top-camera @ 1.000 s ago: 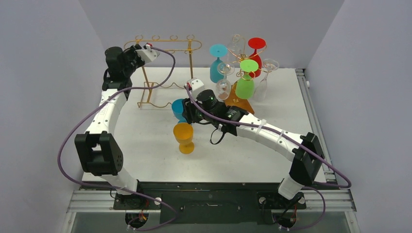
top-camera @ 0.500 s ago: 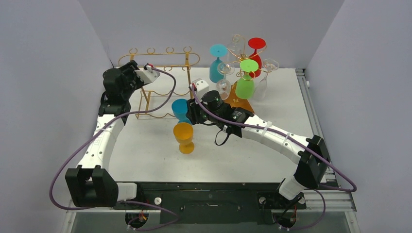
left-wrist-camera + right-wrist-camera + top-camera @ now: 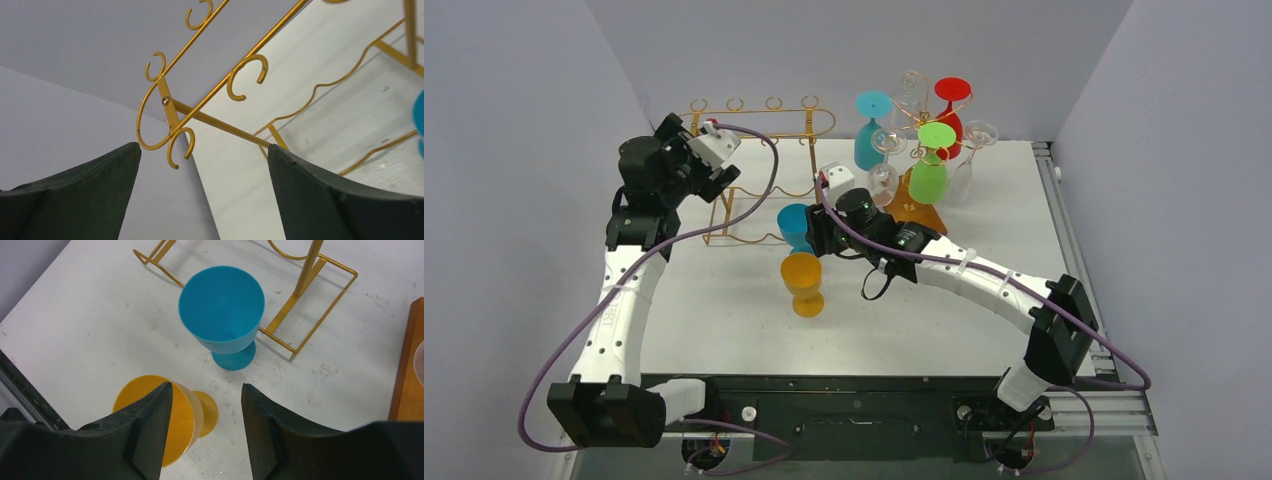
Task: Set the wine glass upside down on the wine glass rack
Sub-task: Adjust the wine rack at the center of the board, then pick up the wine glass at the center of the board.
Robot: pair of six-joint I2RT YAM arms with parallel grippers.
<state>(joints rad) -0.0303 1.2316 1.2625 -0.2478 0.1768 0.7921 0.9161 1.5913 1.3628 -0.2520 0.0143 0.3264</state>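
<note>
Top external, upper left: reaching up beside gold rack [image 3: 754,110] with left gripper [image 3: 203,146] spread wide, empty. At centre: stretching low over desk [image 3: 724,290] with right gripper [image 3: 206,386] part-spread, holding nothing, above upright blue glass [image 3: 222,310] and orange glass [image 3: 186,417]. Loaded rack [image 3: 921,205] crowding upper right.

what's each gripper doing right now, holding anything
left gripper: open, holding nothing, next to the gold rack.
right gripper: open, holding nothing, over the orange glass.
</note>
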